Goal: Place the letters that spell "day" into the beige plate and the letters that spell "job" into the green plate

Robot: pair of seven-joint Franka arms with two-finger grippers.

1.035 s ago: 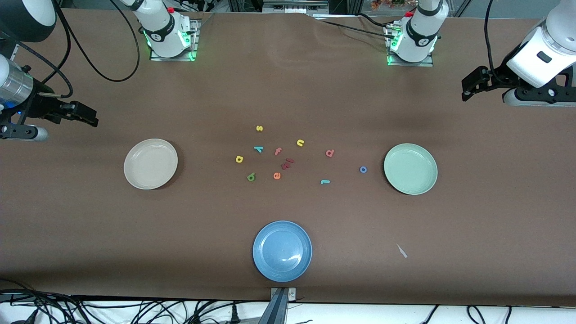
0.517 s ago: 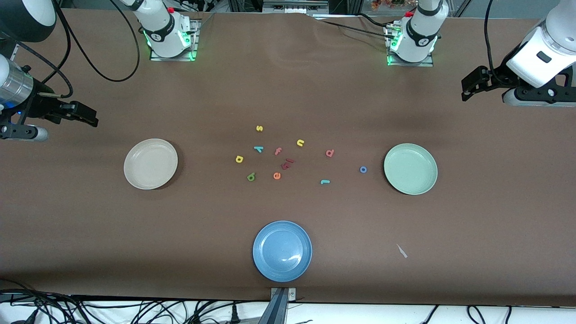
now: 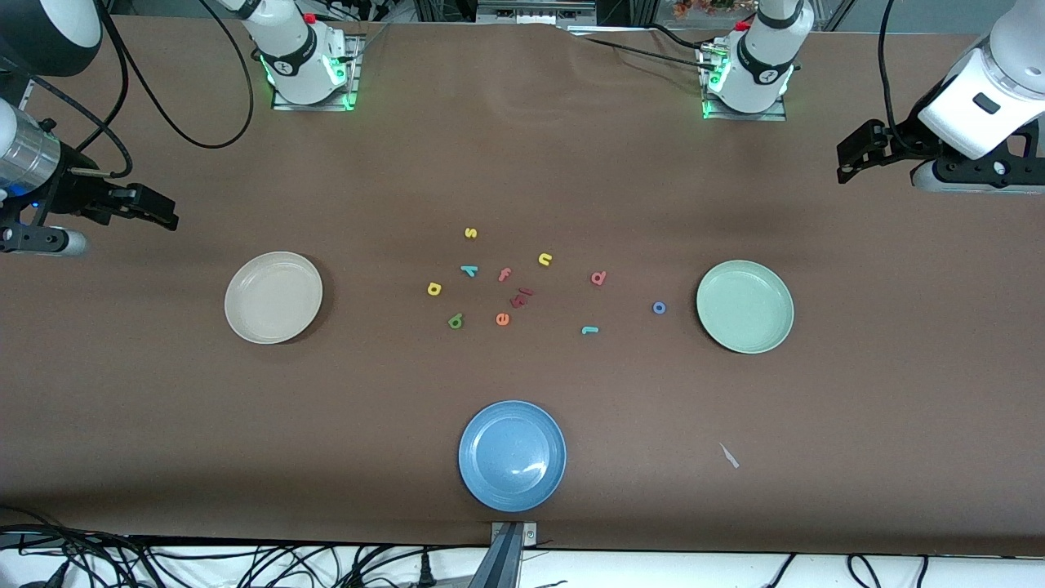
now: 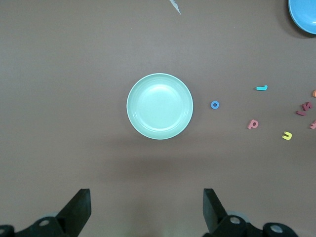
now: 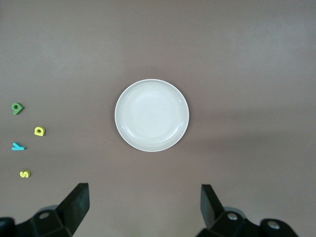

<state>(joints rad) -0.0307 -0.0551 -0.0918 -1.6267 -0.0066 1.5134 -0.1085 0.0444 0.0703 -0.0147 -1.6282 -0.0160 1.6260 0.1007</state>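
Observation:
The beige plate (image 3: 273, 296) (image 5: 152, 114) lies toward the right arm's end of the table, the green plate (image 3: 744, 306) (image 4: 159, 106) toward the left arm's end. Between them lie the yellow a (image 3: 433, 288), dark green d (image 3: 455, 321), teal y (image 3: 469, 270), salmon b (image 3: 598, 278), blue o (image 3: 659, 308) and teal j (image 3: 589, 330). My right gripper (image 3: 167, 214) (image 5: 143, 192) hangs open in the air by the beige plate. My left gripper (image 3: 845, 167) (image 4: 146, 197) hangs open in the air by the green plate. Neither holds anything.
A blue plate (image 3: 512, 455) sits near the front camera's edge of the table. Among the letters are a yellow s (image 3: 470, 233), yellow n (image 3: 545, 259), pink f (image 3: 504, 274), orange e (image 3: 502, 319) and dark red pieces (image 3: 521, 296). A small white scrap (image 3: 729, 456) lies nearer the camera than the green plate.

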